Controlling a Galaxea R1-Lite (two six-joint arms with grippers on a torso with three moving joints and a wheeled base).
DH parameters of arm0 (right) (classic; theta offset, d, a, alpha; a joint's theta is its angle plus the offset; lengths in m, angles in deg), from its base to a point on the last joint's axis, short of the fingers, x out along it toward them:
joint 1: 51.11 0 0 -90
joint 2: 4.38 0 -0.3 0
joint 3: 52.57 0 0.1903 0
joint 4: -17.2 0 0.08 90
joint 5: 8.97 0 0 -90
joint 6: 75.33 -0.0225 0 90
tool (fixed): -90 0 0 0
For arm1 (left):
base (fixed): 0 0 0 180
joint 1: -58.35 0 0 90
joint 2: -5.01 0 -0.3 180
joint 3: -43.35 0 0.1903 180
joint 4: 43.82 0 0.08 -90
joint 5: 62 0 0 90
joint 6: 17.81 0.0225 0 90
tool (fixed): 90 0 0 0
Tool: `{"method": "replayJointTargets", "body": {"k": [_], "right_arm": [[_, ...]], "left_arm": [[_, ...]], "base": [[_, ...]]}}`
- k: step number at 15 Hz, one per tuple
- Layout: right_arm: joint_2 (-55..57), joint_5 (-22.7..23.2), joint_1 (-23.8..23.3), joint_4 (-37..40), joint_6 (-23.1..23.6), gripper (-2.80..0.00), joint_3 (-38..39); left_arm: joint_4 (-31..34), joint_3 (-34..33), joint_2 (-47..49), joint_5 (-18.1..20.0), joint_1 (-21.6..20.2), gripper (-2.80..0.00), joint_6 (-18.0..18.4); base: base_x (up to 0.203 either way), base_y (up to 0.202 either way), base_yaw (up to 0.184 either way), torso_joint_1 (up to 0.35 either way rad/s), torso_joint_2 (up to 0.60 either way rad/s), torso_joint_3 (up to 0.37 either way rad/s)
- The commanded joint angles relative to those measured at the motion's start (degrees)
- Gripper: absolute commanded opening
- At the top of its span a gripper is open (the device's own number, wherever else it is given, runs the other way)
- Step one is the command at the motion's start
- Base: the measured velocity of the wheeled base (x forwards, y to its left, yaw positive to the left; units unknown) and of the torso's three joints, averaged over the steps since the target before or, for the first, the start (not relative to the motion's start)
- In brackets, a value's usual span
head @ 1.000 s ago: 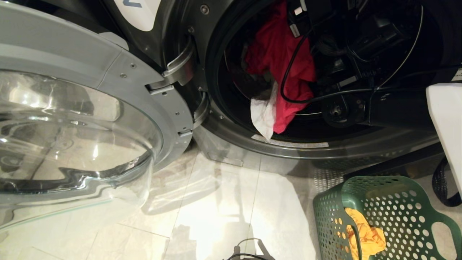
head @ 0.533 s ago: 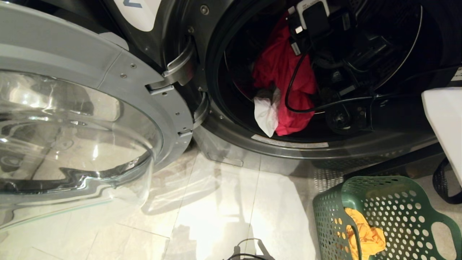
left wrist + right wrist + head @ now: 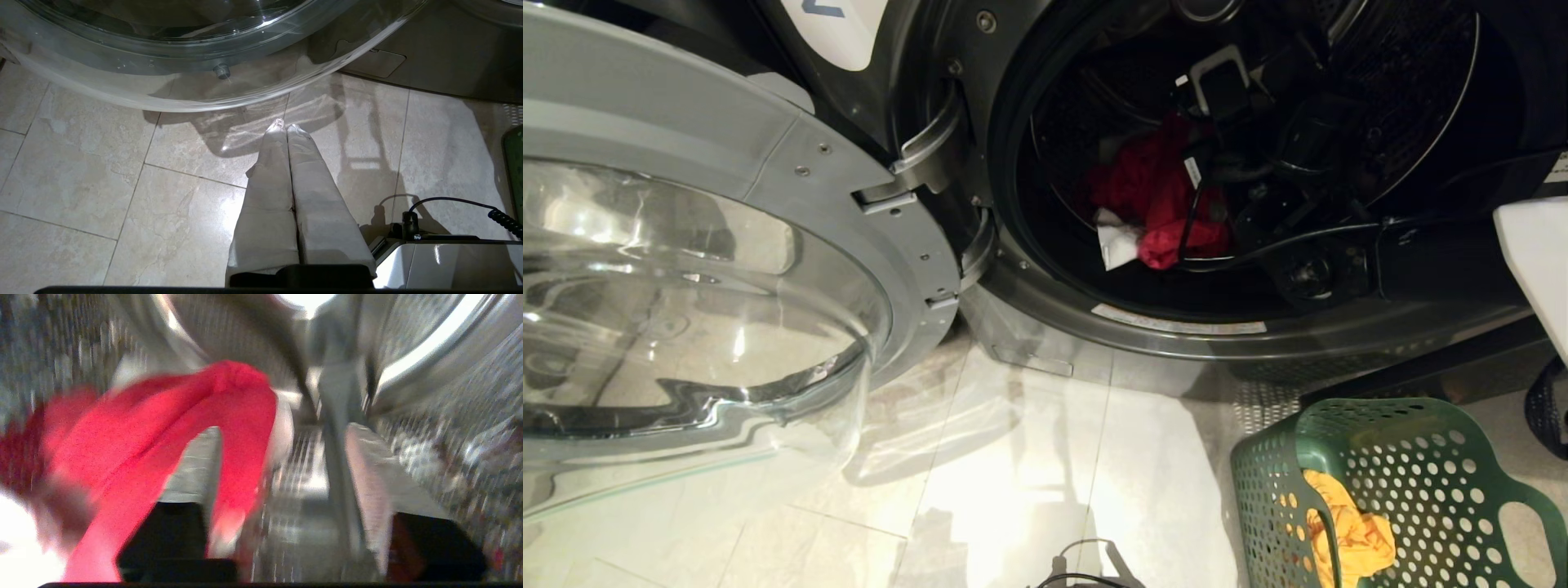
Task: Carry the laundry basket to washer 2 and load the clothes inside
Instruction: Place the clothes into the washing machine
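Washer 2 stands with its glass door swung open to the left. Part of its white label shows at the top. My right arm reaches into the drum. A red garment and a white one lie low in the drum beside it. In the right wrist view my right gripper is open, and the red garment lies behind one finger. The green laundry basket sits on the floor at the lower right with a yellow garment inside. My left gripper is shut above the tiles.
The open door juts out over the tiled floor on the left. Black cables run along my right arm inside the drum opening. A coiled cable and part of my base lie near the left gripper.
My right gripper has opened. The red garment has sunk somewhat lower in the drum, and the wrist has turned inside the drum.
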Motion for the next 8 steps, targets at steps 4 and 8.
{"method": "replayJointTargets", "body": {"k": [4, 8], "right_arm": [[-16.4, -0.5, 1.3, 12.2, -6.4, 0.0, 16.7], [-33.9, -0.3, 6.7, 31.5, -15.5, 0.0, 29.8]], "left_arm": [[0.0, 0.0, 0.1, 0.1, 0.0, -2.8, 0.0], [0.0, 0.0, 0.1, 0.0, 0.0, -2.8, 0.0]], "base": [[0.0, 0.0, 0.0, 0.0, 0.0, 0.0], [0.0, 0.0, 0.0, 0.0, 0.0, 0.0]]}}
